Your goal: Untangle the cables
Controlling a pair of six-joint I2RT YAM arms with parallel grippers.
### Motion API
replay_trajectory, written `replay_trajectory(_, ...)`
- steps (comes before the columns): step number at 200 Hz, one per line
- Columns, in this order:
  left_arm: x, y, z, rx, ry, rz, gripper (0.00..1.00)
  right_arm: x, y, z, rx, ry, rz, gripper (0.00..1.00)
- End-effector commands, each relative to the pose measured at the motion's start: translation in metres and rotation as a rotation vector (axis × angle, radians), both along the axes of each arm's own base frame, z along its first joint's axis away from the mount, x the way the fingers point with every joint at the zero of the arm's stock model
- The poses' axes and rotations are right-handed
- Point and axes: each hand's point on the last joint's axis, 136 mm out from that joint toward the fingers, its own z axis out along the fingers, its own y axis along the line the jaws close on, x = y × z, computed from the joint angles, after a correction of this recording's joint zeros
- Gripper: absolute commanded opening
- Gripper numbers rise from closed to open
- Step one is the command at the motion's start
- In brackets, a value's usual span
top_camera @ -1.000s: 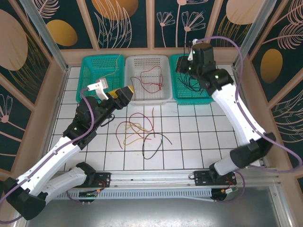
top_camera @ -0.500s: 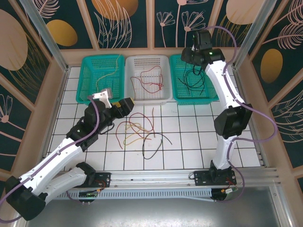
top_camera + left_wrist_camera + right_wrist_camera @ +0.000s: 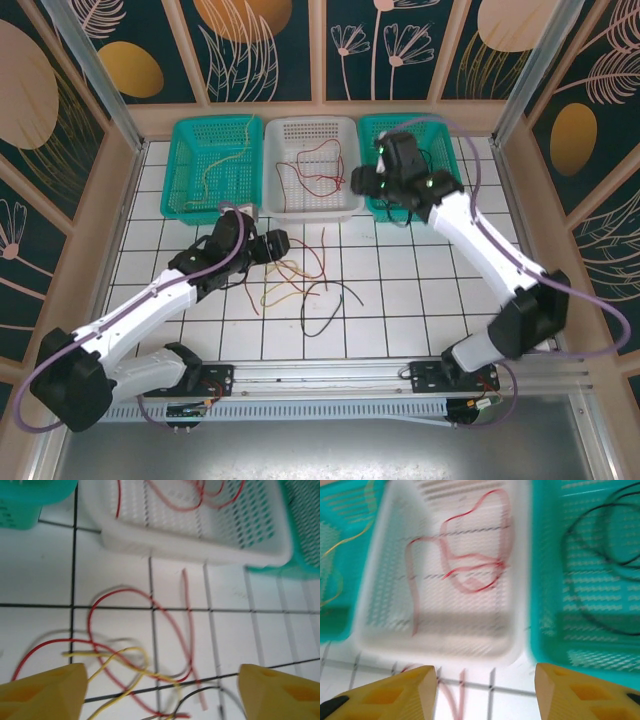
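Left pincer and right pincer gape empty. The cables look light, floppy; grab the red loop at the pile's 12 o'clock.

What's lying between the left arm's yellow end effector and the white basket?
Seen from the left wrist: between the left end effector and the white basket lie tangled red cables and a yellow cable on the tiles.

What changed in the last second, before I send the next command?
Left gripper swung from the near edge of the white basket to above the tangled cables, jaws open. Right gripper drew back from the far end of the right teal basket toward its near left corner, now open and empty. Tangle and baskets unchanged.
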Motion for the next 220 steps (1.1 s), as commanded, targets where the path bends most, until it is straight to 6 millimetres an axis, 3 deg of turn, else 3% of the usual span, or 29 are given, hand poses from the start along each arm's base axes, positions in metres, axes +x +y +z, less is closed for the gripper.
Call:
replay_trajectory(1, -0.007, 0.008, -0.018, 0.077, 0.070, -0.011, 0.71, -0.028, 0.027, -0.007, 0.104, -0.010, 0.037, 0.54)
replay_trajectory(27, -0.007, 0.010, -0.018, 0.068, 0.055, 0.007, 0.65, -0.057, 0.049, -0.052, 0.123, 0.083, 0.063, 0.51)
replay_trajectory(60, -0.005, 0.015, -0.008, 0.051, 0.018, 0.036, 0.58, -0.068, 0.075, -0.102, 0.101, 0.198, 0.059, 0.43)
replay_trajectory(112, -0.011, 0.028, -0.007, 0.068, 0.006, 0.076, 0.53, -0.054, 0.078, -0.166, -0.067, 0.272, -0.045, 0.37)
replay_trajectory(163, -0.008, 0.024, 0.001, 0.047, -0.020, 0.063, 0.51, -0.043, 0.098, -0.201, -0.113, 0.307, -0.026, 0.31)
replay_trajectory(220, -0.008, 0.020, 0.018, 0.003, -0.072, 0.049, 0.51, -0.031, 0.091, -0.226, -0.205, 0.312, -0.073, 0.23)
